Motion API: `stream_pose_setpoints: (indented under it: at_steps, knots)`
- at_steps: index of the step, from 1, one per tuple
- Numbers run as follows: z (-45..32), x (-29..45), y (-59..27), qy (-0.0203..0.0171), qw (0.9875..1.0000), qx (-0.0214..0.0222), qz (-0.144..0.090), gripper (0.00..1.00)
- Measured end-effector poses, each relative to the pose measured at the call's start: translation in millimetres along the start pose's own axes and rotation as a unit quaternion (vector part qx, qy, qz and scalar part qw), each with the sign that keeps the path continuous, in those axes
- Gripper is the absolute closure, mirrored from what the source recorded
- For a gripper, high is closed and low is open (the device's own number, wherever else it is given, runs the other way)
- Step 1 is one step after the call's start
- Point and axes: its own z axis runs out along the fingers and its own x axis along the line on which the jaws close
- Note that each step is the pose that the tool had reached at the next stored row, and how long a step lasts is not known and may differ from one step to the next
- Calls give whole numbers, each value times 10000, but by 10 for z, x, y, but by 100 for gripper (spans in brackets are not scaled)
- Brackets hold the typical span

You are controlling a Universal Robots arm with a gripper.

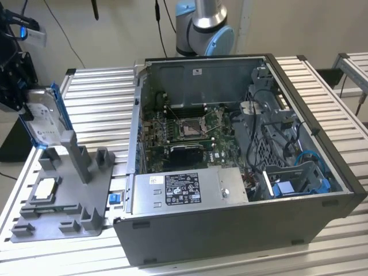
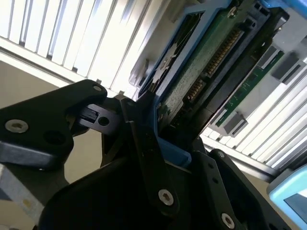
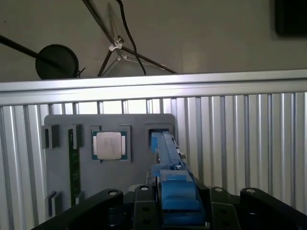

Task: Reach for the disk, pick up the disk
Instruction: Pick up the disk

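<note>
Exterior view: the gripper [image 1: 23, 103] is at the exterior view's far left, over the back end of the grey fixture [image 1: 69, 201] on the slatted table [image 1: 98, 98]. It is clamped on the disk [image 1: 43, 118]. The disk stands on edge, tilted, with its silver face and white label towards the camera and its blue frame along the side. Its lower end is right at the fixture; I cannot tell whether it touches. The small square chip [image 1: 45, 190] lies flat in a fixture pocket nearer the camera, apart from the disk. The open computer case [image 1: 230, 230] fills the middle and the exterior view's right, with the arm's base [image 1: 204, 23] behind it.

Second wrist view: close up on the gripper [image 2: 168, 143], with its black jaws closed on the blue frame edge. This view gives the disk [image 2: 201, 72] from its other face, a green circuit board with connector pins. Table slats [image 2: 62, 38] lie beyond.

First wrist view: looks along the disk [image 3: 165, 153] edge-on, so only the blue frame shows, gripped between the jaws of the gripper [image 3: 175, 201]. The disk's far end meets a slot in the fixture [image 3: 134, 124]. The chip [image 3: 110, 145] sits in the next pocket, beside the disk and not touching it. A green strip [image 3: 73, 163] lies in another fixture slot.
</note>
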Motion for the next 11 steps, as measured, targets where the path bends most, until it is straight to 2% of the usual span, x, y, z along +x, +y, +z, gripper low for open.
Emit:
stream_pose_setpoints:
  at_steps: [9,10,11]
  knots:
    - [-281,-12,3,0,10000,0,0,100]
    - [-344,-14,3,0,10000,0,0,100]
    - [-377,-16,3,0,10000,0,0,100]
